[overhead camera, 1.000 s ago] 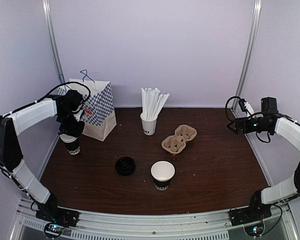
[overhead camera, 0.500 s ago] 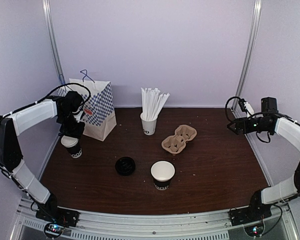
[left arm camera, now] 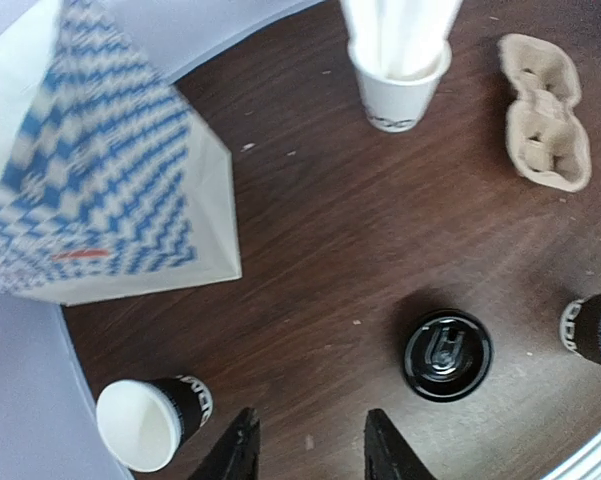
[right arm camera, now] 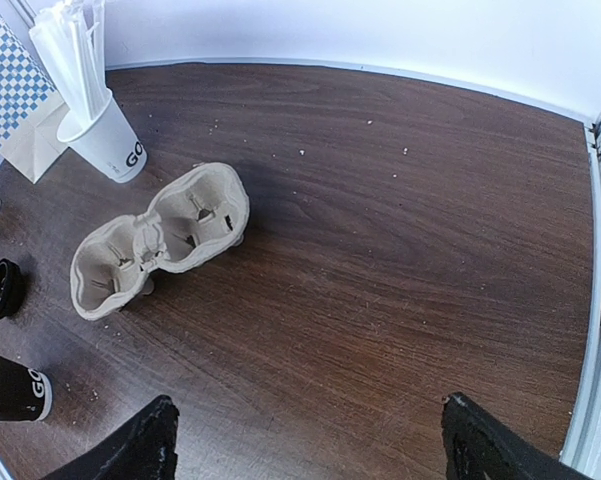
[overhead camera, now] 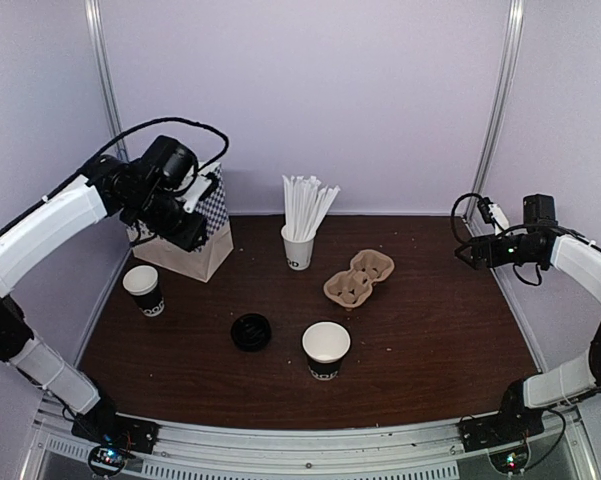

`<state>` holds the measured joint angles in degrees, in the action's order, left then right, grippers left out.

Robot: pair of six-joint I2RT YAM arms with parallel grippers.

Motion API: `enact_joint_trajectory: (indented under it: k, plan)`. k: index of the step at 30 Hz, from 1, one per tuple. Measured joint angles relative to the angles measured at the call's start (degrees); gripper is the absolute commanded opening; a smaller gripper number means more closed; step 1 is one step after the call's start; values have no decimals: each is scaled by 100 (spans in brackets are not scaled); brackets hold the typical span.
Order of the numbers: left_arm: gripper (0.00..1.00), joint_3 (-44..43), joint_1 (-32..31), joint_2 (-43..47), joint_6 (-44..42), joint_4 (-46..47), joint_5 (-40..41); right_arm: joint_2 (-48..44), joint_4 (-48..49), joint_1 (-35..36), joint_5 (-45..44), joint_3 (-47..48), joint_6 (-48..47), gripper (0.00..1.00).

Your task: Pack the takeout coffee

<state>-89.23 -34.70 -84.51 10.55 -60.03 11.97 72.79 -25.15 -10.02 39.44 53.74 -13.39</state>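
Left tool (left arm camera: 311,425) hangs released and empty, upper left by the checked bag (overhead camera: 202,245); right tool (right arm camera: 305,410) gapes empty, far right.

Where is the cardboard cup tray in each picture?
Top external: tray, right of centre.
Left wrist: tray, top right corner.
Right wrist: tray, left of centre.
Shared landmark: the straw cup stands near it in every view.
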Motion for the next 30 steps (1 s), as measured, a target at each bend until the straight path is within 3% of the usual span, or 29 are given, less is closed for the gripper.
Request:
enact_joint_trajectory:
  k: [5, 11, 22, 24, 26, 30]
  plan:
    - [39, -315, -1128, -555, 66, -63, -90, 0, -28, 0, 0, 0, -22, 91]
    - [39, -273, -1755, -1462, 404, -173, -177, 9, -42, 0, 7, 0, -26, 90]
    - [34, 96, -1849, -1814, 953, 24, -483, 63, -85, 0, 31, 2, -37, 90]
    - [37, 192, -1849, -1878, 1078, 153, -623, 63, -90, 0, 35, 2, -39, 90]
    - [49, 317, -1851, -1945, 1224, 232, -756, 66, -94, 0, 37, 2, -39, 90]
    - [48, 387, -1858, -2076, 1464, 328, -907, 85, -98, 0, 44, 4, -39, 90]
